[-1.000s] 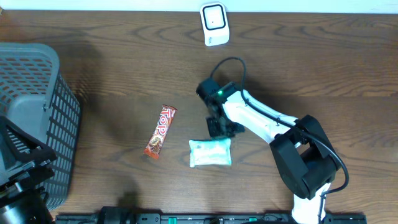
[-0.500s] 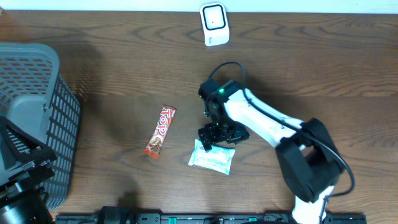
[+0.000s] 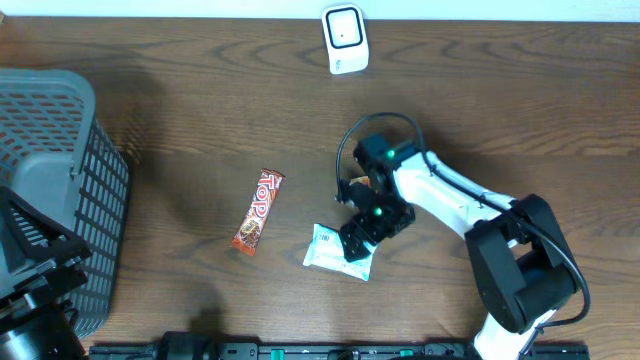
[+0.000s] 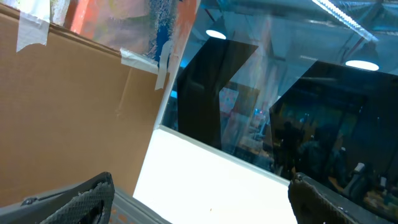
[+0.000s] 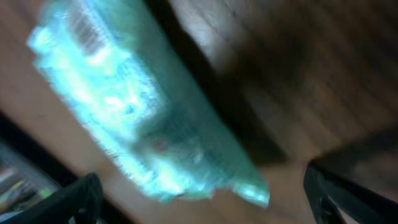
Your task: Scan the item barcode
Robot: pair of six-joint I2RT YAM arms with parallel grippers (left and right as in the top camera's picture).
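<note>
A pale green packet (image 3: 335, 253) lies flat on the wooden table, tilted, just below the middle. My right gripper (image 3: 366, 230) hovers over its right end, open and holding nothing. In the right wrist view the packet (image 5: 140, 115) is blurred and fills the left half, with my right gripper (image 5: 205, 202) spread wide around its near end. A white scanner (image 3: 343, 38) stands at the far edge of the table. My left gripper (image 4: 202, 186) is open and empty, pointing up at the room.
A red and orange candy bar (image 3: 258, 211) lies left of the packet. A grey mesh basket (image 3: 55, 170) takes up the left side. The left arm's black base (image 3: 30, 300) sits at the bottom left corner.
My right gripper opened and let go of the green packet, which now lies tilted on the table. The right arm swung a little to the right. The left arm has not moved.
</note>
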